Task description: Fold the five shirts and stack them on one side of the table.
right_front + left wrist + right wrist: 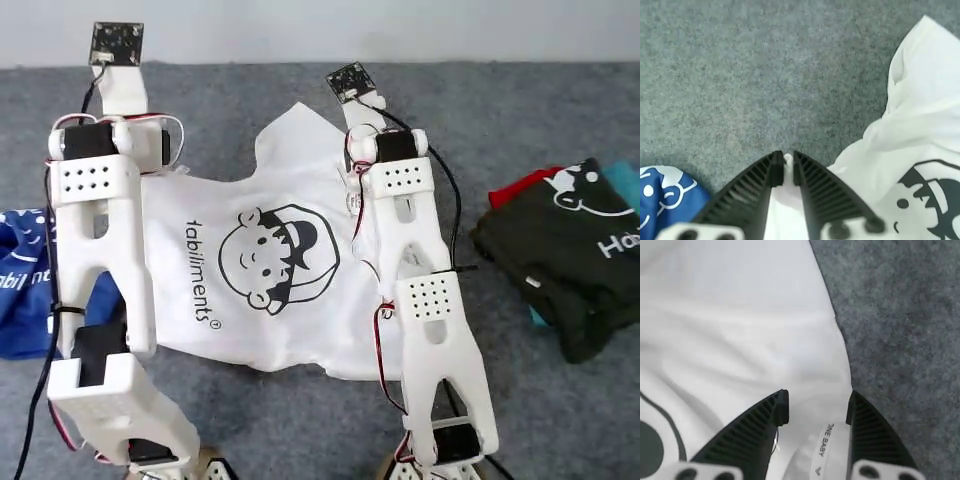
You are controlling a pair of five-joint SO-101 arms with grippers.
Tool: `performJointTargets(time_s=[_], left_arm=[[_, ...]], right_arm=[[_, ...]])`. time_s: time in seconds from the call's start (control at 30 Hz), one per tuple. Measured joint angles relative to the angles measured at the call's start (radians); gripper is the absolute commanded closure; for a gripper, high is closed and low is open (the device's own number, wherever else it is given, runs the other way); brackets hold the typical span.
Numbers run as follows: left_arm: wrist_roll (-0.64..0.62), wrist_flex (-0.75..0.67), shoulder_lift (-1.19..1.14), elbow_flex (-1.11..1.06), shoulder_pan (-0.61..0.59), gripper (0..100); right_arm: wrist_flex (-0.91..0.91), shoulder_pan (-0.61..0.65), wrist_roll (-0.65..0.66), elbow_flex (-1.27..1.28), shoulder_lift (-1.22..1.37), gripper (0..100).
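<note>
A white shirt [300,340] with a cartoon face print lies spread on the grey surface between both arms. My left gripper [785,167] is shut on a small pinch of the white shirt [920,130] at its edge, close to a blue shirt [660,195]. My right gripper [817,400] is open just above the white shirt [740,315], near its edge, with the neck label [824,447] lying between the fingers. In the high view both arms lie over the shirt's two sides, hiding the grippers.
A blue shirt [20,270] lies crumpled at the left edge. At the right sits a folded dark shirt [570,250] on top of red [525,185] and teal [622,178] cloth. Bare grey carpet [250,420] runs along the front and back.
</note>
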State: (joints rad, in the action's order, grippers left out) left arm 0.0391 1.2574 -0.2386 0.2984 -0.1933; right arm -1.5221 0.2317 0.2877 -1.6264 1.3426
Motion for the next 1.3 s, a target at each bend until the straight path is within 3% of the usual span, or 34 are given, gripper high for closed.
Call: performJointTargets(time_s=[0.1, 0.3, 0.6, 0.7, 0.87, 1.07, 1.3], left_arm=[[-0.002, -0.005, 0.0, 0.0, 0.0, 95], [0.002, -0.005, -0.078, 0.0, 0.0, 95], [0.002, -0.005, -0.216, 0.0, -0.002, 95], [-0.002, -0.011, -0.236, 0.0, -0.002, 95], [-0.002, -0.014, -0.239, 0.021, -0.002, 94], [0.002, 0.012, -0.239, 0.192, -0.002, 85], [0.002, 0.077, -0.238, 0.265, -0.002, 82]], right_arm=[[-0.041, -0.003, 0.04, -0.002, 0.0, 83.0], [-0.068, -0.077, 0.052, -0.002, 0.0, 98.7], [-0.152, -0.189, 0.15, -0.002, 0.0, 98.7], [-0.172, -0.204, 0.15, -0.002, 0.0, 95.0], [-0.232, -0.221, 0.149, -0.005, 0.0, 78.3], [-0.232, -0.219, 0.107, -0.009, -0.117, 77.5], [-0.233, -0.215, 0.103, 0.015, -0.288, 77.5]])
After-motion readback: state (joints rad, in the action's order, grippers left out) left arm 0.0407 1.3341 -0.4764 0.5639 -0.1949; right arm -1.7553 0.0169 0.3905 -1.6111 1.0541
